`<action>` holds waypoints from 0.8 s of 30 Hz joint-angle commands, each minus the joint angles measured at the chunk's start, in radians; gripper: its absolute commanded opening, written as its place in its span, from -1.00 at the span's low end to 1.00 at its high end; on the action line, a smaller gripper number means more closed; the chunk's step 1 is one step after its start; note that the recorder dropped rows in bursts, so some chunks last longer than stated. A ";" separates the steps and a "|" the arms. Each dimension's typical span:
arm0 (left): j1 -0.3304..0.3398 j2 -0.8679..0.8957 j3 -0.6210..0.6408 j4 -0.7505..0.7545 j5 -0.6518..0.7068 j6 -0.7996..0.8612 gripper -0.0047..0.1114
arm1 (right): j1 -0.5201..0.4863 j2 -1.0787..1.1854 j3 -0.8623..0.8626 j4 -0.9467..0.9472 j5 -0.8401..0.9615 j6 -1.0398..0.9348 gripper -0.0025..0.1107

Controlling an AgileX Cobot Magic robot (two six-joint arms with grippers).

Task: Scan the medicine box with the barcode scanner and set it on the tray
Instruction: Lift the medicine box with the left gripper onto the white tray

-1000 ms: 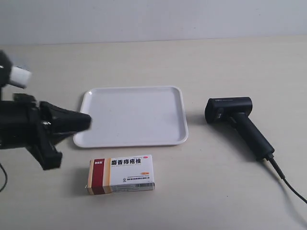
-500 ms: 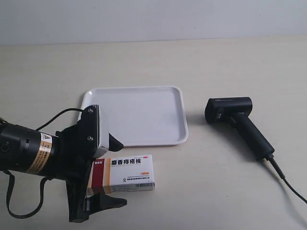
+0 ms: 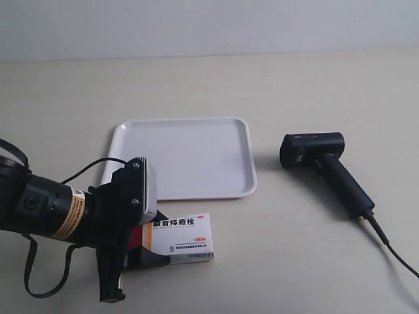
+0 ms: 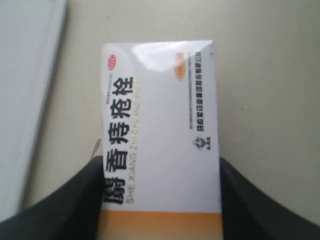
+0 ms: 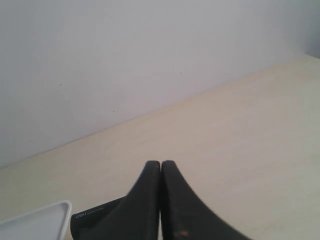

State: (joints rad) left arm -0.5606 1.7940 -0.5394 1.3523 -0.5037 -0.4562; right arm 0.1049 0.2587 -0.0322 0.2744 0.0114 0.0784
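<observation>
Near tray (image 3: pixel 196 195) rim — medicine box (image 3: pixel 183 237)

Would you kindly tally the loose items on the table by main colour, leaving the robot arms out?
White: 2 (tray, medicine box, which also has a red and tan band)
Black: 1 (barcode scanner)
Total: 3

Soft, bright light throughout. Glare washes out one end of the flat white cardboard medicine box (image 4: pixel 160 125) in the blurry left wrist view; the black pistol-shaped barcode scanner (image 3: pixel 330 170), at 3 o'clock in the exterior view, casts a faint shadow.
</observation>
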 commanded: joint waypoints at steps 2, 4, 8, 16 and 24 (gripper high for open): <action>-0.005 -0.066 -0.021 0.011 -0.002 -0.002 -0.92 | -0.001 0.064 -0.014 -0.002 -0.109 -0.008 -0.96; 0.011 -0.088 -0.040 0.065 -0.007 -0.045 -0.92 | -0.001 0.129 -0.046 -0.028 -0.081 -0.008 -0.96; 0.108 -0.084 -0.123 0.308 -0.142 -0.247 -0.92 | 0.046 0.330 -0.149 -0.065 -0.032 -0.008 -0.96; 0.253 -0.042 -0.289 0.392 -0.306 -0.367 -0.92 | 0.295 0.853 -0.317 -0.078 -0.020 -0.135 -0.58; 0.253 0.060 -0.360 0.392 -0.328 -0.361 -0.92 | 0.303 1.238 -0.470 -0.114 0.001 -0.235 0.49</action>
State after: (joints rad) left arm -0.3100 1.8261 -0.8835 1.7458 -0.8227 -0.8091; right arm 0.4027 1.4044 -0.4587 0.1857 0.0000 -0.1162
